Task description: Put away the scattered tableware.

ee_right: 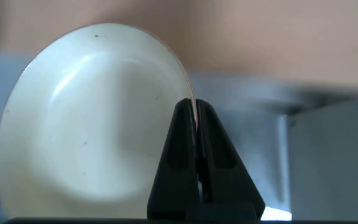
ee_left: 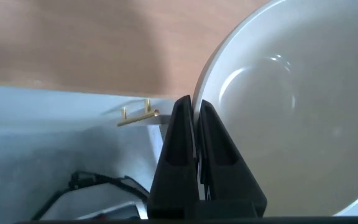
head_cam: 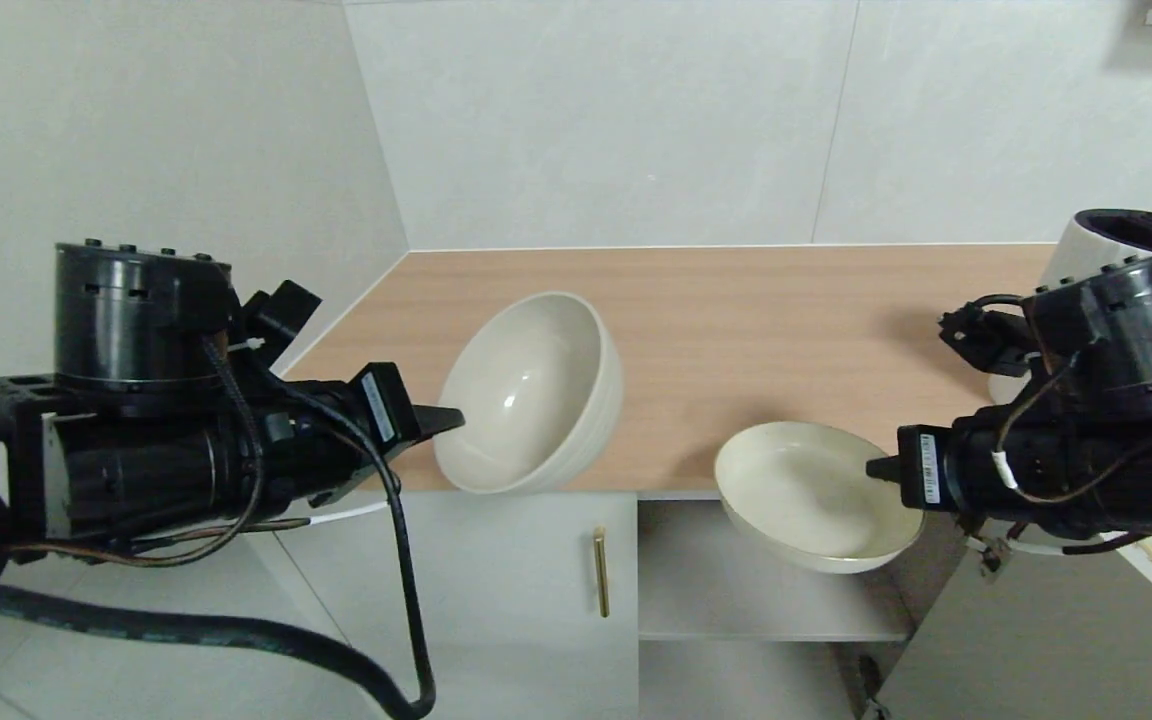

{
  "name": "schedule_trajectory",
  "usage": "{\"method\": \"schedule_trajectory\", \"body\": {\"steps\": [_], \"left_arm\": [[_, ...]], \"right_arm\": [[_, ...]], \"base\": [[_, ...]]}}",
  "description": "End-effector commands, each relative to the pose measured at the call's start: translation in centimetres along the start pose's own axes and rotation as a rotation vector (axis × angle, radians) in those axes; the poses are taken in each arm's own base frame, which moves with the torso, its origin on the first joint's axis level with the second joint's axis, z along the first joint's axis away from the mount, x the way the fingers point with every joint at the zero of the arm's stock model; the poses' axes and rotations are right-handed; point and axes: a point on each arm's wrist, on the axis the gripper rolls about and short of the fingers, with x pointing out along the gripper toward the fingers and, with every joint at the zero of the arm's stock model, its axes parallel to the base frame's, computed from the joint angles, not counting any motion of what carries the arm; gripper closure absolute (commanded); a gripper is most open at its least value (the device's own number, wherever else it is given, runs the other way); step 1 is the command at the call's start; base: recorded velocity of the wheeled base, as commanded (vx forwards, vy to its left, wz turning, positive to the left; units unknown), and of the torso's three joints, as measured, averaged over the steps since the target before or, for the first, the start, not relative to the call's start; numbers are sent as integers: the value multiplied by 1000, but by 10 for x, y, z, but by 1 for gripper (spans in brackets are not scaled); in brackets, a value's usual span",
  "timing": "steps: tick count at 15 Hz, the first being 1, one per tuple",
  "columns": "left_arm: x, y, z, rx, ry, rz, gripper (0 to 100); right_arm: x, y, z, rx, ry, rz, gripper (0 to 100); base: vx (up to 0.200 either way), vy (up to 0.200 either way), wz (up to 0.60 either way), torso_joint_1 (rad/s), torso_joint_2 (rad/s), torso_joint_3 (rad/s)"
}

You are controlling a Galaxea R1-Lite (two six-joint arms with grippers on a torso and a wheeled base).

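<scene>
My left gripper (head_cam: 448, 418) is shut on the rim of a deep cream bowl (head_cam: 536, 390), held tilted on its side in the air over the front edge of the wooden counter (head_cam: 736, 320). In the left wrist view the two fingers (ee_left: 180, 134) pinch the bowl's (ee_left: 291, 112) rim. My right gripper (head_cam: 881, 467) is shut on the rim of a shallow cream plate (head_cam: 806, 495), held in front of the open cabinet. The right wrist view shows the plate (ee_right: 92, 118) clamped at its edge by the right gripper (ee_right: 195, 118).
Below the counter, a closed cabinet door with a brass handle (head_cam: 600, 572) stands left of an open compartment with a shelf (head_cam: 736, 610). Its open door (head_cam: 1016, 640) hangs at the right. A white container with a dark opening (head_cam: 1126, 250) stands on the counter at far right.
</scene>
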Motion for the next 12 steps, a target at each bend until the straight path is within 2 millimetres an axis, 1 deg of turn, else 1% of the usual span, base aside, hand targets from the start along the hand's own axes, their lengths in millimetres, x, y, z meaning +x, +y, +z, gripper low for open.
{"method": "schedule_trajectory", "body": {"steps": [1, 2, 3, 7, 10, 12], "left_arm": [[-15, -5, -1, 39, -2, -11, 100], [-14, -4, -2, 50, 11, -2, 100], [-14, -3, -3, 51, 16, 1, 100], [-8, -3, -10, 64, 70, 0, 100], [-5, -2, -12, 65, 97, 9, 100], [-3, -1, -14, 78, 105, 15, 100]], "right_arm": [[-30, -5, -6, 15, -29, 53, 100], [-27, -11, -11, 17, -11, 33, 100], [-26, -11, -13, 16, -6, 28, 100], [-27, -12, -13, 12, -8, 31, 100], [-25, -12, -14, 11, -2, 26, 100], [-26, -12, -13, 4, -7, 27, 100]], "base": [[0, 0, 0, 0, 0, 0], [0, 0, 0, 0, 0, 0], [0, 0, 0, 0, 0, 0], [0, 0, 0, 0, 0, 0], [-200, 0, 0, 9, -1, 4], [0, 0, 0, 0, 0, 0]]}}
